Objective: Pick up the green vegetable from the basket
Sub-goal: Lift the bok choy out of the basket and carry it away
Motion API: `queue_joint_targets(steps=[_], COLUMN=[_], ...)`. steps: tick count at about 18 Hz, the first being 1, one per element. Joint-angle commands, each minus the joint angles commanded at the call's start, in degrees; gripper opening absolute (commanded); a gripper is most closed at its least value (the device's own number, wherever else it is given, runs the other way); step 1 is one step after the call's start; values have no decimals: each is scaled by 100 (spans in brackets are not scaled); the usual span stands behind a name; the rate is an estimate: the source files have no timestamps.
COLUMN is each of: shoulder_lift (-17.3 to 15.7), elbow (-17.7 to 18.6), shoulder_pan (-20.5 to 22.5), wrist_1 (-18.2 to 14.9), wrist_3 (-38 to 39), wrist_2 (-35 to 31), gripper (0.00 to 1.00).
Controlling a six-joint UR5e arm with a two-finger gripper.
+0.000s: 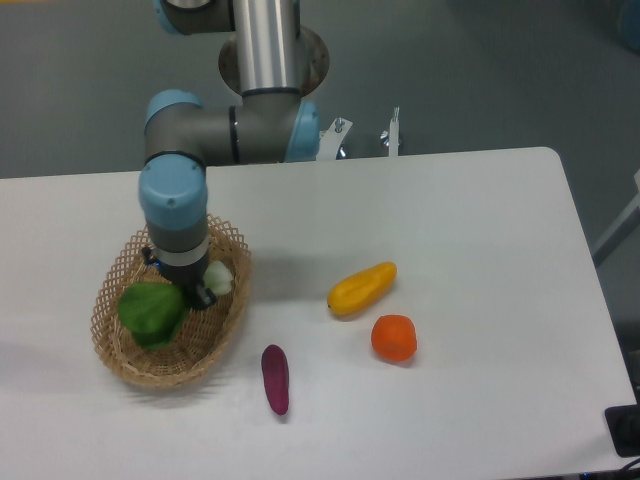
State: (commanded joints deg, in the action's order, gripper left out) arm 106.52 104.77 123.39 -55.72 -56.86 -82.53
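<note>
One robot arm (215, 135) is seen descending from the upper left of the frame, its wrist pointed straight down into the basket (120, 345) at the left of the white table (480, 250). The gripper (196, 293) is largely hidden beneath the wrist housing, so only dark finger parts are visible at its lower end; they appear closed on the green vegetable (152, 310) where the leaves meet the stalk, though the jaw gap itself cannot be made out. The broad dark green leaves are spread to the left of the gripper, over the middle of the basket, and the short white stalk end (217, 277) is seen just to the right of the gripper, near the basket's right rim. Whether the vegetable is touching the basket floor cannot be told. The basket is oval and woven, with an openwork lattice rim. Three other items are laid on the bare table outside the basket: a purple eggplant-like piece (275, 378) just beside the basket's lower right edge, a yellow oblong vegetable (362, 288) near the centre of the frame, and an orange round fruit (394, 338) just below and to the right of it.
</note>
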Motion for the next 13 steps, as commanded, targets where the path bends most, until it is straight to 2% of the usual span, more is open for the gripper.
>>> queue_joint_targets(steps=[5, 8, 13], shoulder_lift=[-35, -26, 9], elbow=[-369, -545, -808], shoulder_pan=[527, 800, 1230], wrist_1=[-606, -651, -642], wrist_3=[52, 35, -44], wrist_2=[0, -44, -509], gripper=[18, 18, 19])
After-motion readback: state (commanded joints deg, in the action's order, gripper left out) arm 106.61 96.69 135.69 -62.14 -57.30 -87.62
